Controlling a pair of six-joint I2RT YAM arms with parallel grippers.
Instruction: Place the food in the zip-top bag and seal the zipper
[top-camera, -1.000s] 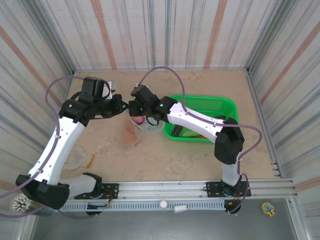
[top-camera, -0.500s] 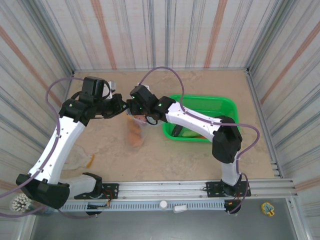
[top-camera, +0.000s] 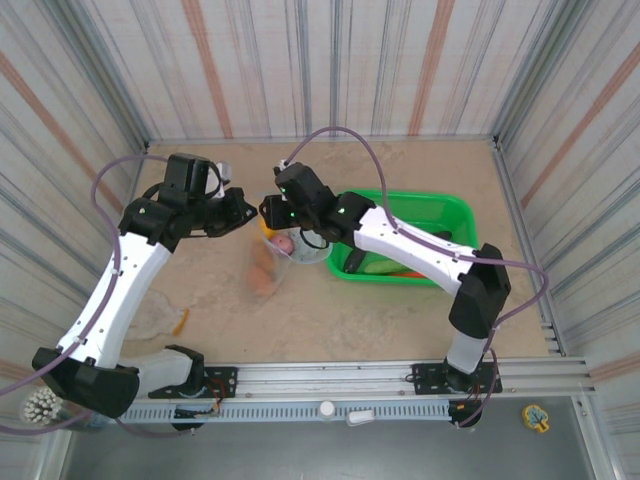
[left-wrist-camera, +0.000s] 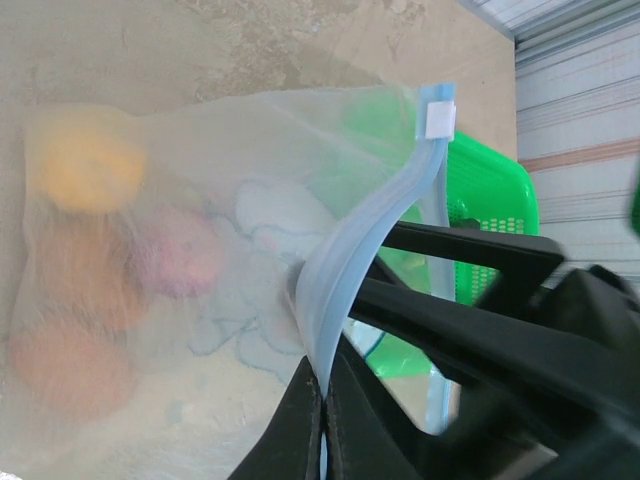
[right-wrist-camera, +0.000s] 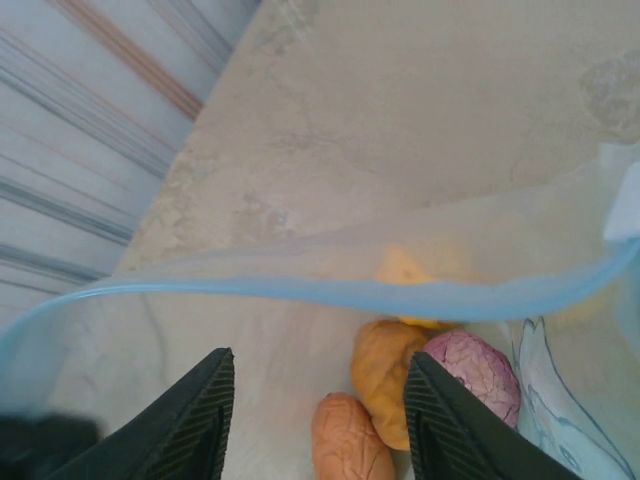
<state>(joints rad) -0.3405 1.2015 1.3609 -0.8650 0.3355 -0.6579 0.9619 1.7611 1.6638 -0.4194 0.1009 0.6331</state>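
1. While the left gripper (left-wrist-camera: 322, 388) stays out of the loading, it has one job: its fingers are pressed together on the zipper (left-wrist-camera: 370, 230), pinching the light-blue strip and holding one lip of the zip-top bag (top-camera: 275, 262) up off the table (top-camera: 400, 315).
2. Right gripper (right-wrist-camera: 318, 362) hangs at the bag mouth, jaws moderately apart with nothing between them. Its wrist view looks at a slant across the bag's zipper.
3. Bag position: mid-table, between the two grippers, just left of the green basket (top-camera: 455, 208).
4. Food inside the bag: two orange pieces (right-wrist-camera: 388, 380), a purple-pink ball (right-wrist-camera: 472, 375) and a yellow piece (right-wrist-camera: 405, 268), clustered at the bottom and touching one another.
5. Key relation: the zipper runs crosswise in front of the right gripper's fingers, sagging in a shallow curve, so the mouth gapes directly under that gripper. The right arm is also the one nearer the basket, which lies to its right.
6. Judgement: green and orange shapes show in the basket, so loading looks unfinished. The next fetch likely falls to the right arm while the left keeps the lip raised.
7. Unclear:
   - The right arm covers part of the basket, so its contents cannot be identified or counted.
   - I cannot tell whether the right fingers are inside the mouth or just above it.
   - The far end of the zipper is cut off in the right wrist view.
   - A small orange object (top-camera: 182, 321) near the left arm is too small to name.
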